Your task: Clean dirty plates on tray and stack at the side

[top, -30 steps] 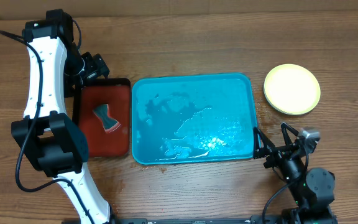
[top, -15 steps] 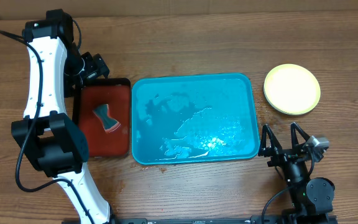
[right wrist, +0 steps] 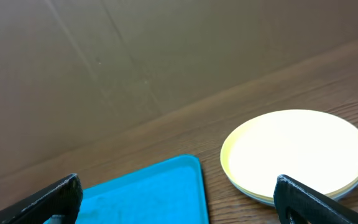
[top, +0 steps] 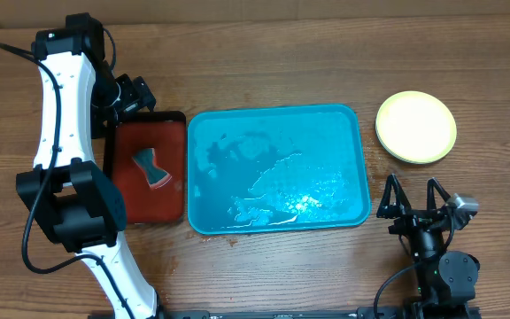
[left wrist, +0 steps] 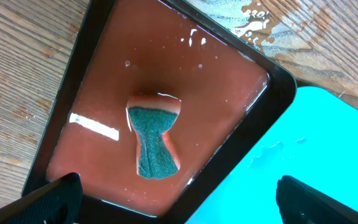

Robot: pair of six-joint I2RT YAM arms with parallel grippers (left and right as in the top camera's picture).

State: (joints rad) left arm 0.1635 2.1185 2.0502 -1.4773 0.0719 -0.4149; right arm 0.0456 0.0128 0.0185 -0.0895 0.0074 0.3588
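The plates (top: 416,127) sit stacked at the far right of the table, pale yellow rim on top, whitish centre; the stack also shows in the right wrist view (right wrist: 297,154). The cyan tray (top: 275,168) lies in the middle, wet and with no plates on it; its corner shows in the right wrist view (right wrist: 148,193). My right gripper (top: 416,200) is open and empty, just right of the tray's near right corner. My left gripper (top: 133,95) is open and empty above the far end of the dark red tray (left wrist: 110,87).
A black-rimmed dark red tray (top: 149,168) lies left of the cyan tray, holding water and an hourglass-shaped sponge (top: 151,167), also seen in the left wrist view (left wrist: 153,142). Water is spilled on the wood by the trays (left wrist: 257,25).
My right gripper has drawn back to the right, away from the cyan tray's near right corner. The left arm has not moved.
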